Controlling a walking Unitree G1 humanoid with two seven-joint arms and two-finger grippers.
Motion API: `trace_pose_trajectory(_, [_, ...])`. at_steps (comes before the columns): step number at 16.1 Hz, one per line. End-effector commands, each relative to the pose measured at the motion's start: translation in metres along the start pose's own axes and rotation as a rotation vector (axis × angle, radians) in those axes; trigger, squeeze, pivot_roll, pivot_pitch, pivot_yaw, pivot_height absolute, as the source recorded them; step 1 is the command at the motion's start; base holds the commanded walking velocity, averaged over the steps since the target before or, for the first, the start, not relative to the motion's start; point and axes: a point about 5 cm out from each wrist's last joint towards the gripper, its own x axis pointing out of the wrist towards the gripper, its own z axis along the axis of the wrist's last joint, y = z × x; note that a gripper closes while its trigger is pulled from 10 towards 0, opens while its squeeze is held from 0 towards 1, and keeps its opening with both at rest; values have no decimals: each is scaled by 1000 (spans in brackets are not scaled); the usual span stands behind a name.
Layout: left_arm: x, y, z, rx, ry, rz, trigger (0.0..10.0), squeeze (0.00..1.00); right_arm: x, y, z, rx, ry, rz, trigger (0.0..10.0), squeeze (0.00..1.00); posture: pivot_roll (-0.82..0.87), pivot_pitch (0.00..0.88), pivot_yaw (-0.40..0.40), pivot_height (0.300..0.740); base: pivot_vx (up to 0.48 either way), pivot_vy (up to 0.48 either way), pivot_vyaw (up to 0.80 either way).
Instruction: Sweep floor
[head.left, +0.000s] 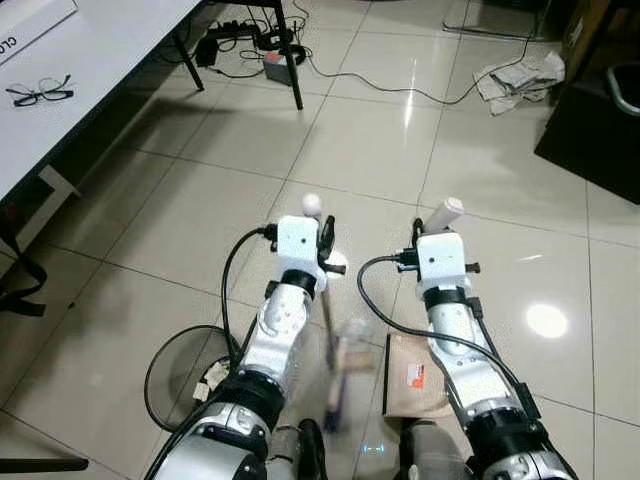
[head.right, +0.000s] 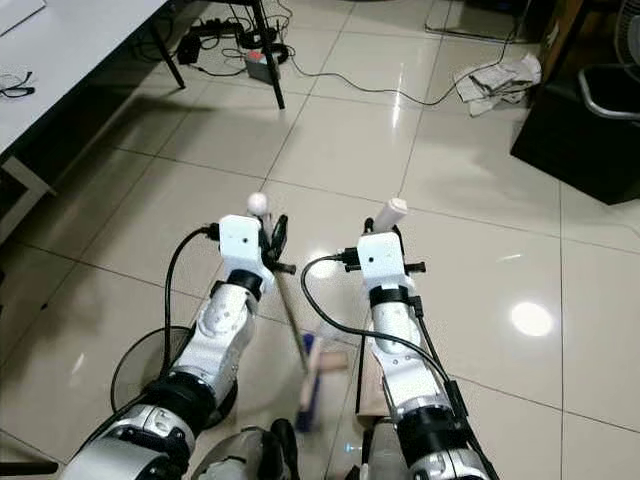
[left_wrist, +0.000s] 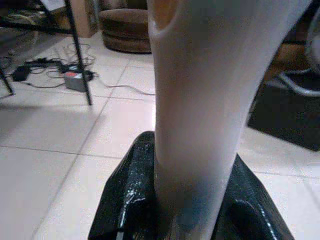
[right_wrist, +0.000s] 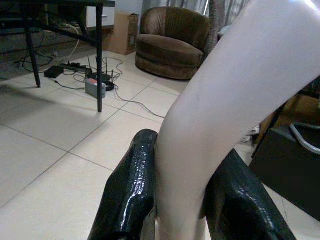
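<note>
Taking the black mesh wastebasket on the tiled floor as the landmark: it stands just to the left of the robot's left arm, with a bit of crumpled paper inside it.

Just right of the basket and forward of it, the left gripper is closed around a white broom handle. In the left wrist view the two black fingers press against either side of the pale shaft, with no gap showing between pad and handle. The handle's rounded top pokes out beyond the gripper; below it the thin shaft slants down and back to the blurred broom head, which lies on the tiles to the right of the basket, between the two arms.

Farther right of the basket, the right gripper is likewise clamped on a second white handle. The right wrist view shows its fingers tight on both flanks of the thick, curving grip. This grip belongs to the tan dustpan, which sits flat on the floor under the right forearm, just right of the broom head.

Well beyond the basket and to the right, crumpled newspaper lies on the tiles. Far ahead of the basket, a power strip with cables sits by a table leg, and glasses rest on the white table to the left.
</note>
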Motion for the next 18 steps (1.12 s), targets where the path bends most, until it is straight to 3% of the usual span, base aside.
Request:
trace_pose_trajectory(1, [5, -34, 8, -133, -21, -69, 10000, 0, -6, 17, -4, 57, 33, 37, 10000, 0, -47, 261, 166, 740, 0, 0, 0])
trace_pose_trajectory(6, [6, -39, 19, -204, -59, -178, 10000, 0, -3, 11, -5, 80, 38, 16, 10000, 0, -47, 240, 164, 740, 0, 0, 0])
trace_pose_trajectory(9, [1, -47, 17, -237, -13, -308, 10000, 0, -2, 9, -6, 107, 34, 8, 10000, 0, -50, 223, 164, 740, 0, 0, 0])
trace_pose_trajectory(13, [3, -49, 22, -278, -20, -337, 10000, 0, -2, 9, -3, 123, 22, 8, 10000, 0, -59, 206, 162, 740, 0, 0, 0])
trace_pose_trajectory(15, [10, -41, 40, -298, -85, -324, 10000, 0, -3, 8, -3, 129, 15, 12, 10000, 0, -60, 202, 160, 740, 0, 0, 0])
trace_pose_trajectory(18, [19, -14, 65, -163, -193, -287, 10000, 0, -6, 7, -6, 129, 24, 13, 10000, 0, -59, 204, 160, 740, 0, 0, 0])
